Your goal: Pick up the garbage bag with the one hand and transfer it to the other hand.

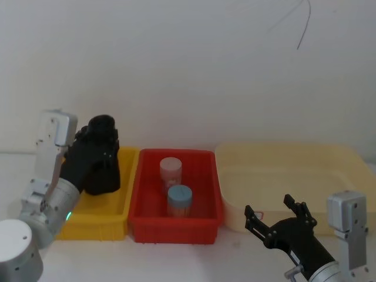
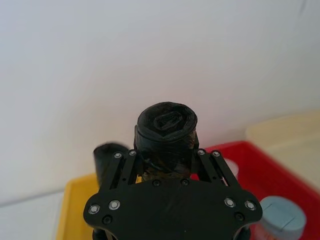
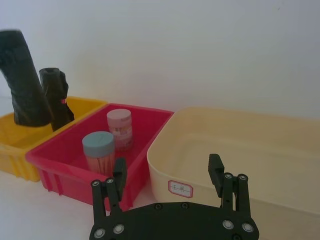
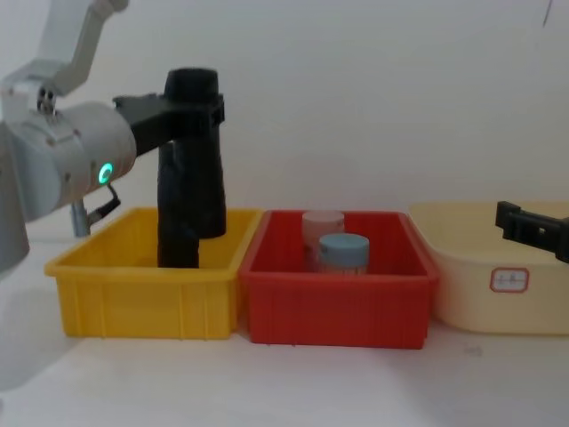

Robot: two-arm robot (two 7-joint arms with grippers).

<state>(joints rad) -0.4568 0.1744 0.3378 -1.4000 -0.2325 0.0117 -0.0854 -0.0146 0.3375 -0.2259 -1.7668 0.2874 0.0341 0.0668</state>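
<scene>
Garbage bag (image 4: 206, 178) hangs with its lower end inside the yellow bin (image 4: 142, 294), near the right wall. Left gripper (image 4: 191, 107) clamps its top. Right gripper (image 1: 268, 207) is spread wide, low before the cream tub (image 1: 346, 158).

Head view: high up, facing forward and down at the desk (image 1: 176, 258); yellow bin (image 1: 100, 211), red bin (image 1: 175, 226) and cream tub (image 1: 282, 176) in a row at middling range, white wall (image 1: 188, 70) behind.
Chest view: lower, facing level across the desk; same row side-on and closer.
Left wrist view: right behind the left tool (image 2: 166, 152), very near, facing along it past the garbage bag (image 2: 166, 122) to the wall.
Right wrist view: right behind the right tool (image 3: 167, 161), low by the desk, facing slantwise over the row.
Shared: row of three in head, chest and right wrist views; blue-lidded jar (image 1: 179, 198) in all four.
</scene>
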